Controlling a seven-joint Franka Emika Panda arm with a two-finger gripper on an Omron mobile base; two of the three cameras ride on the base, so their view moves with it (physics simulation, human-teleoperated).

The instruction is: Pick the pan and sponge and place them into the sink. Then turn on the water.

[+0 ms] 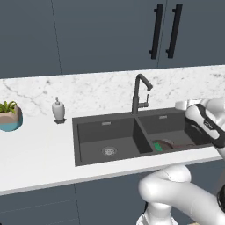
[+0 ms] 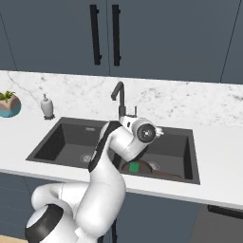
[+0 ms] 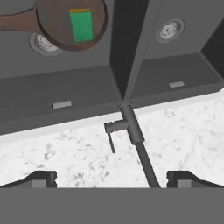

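The dark brown pan (image 1: 172, 144) (image 2: 154, 172) (image 3: 57, 22) lies in the right basin of the dark grey sink (image 1: 101, 132) (image 2: 61, 137) (image 3: 87, 87). The green sponge (image 1: 157, 146) (image 2: 134, 166) (image 3: 82, 25) rests inside the pan. The dark gooseneck faucet (image 1: 139, 94) (image 2: 118, 97) (image 3: 132, 124) stands behind the divider, and its side lever (image 3: 112, 138) points up. My gripper (image 3: 116, 179) hovers to the right of the faucet, over the right basin, open, with nothing between its fingertips (image 3: 41, 178). No water is running.
A white soap dispenser (image 1: 58, 110) (image 2: 46, 106) stands left of the sink on the marble counter (image 1: 39, 149). A potted plant (image 1: 9, 116) (image 2: 8, 104) sits at the far left. Dark cabinets with black handles (image 1: 165, 30) hang above.
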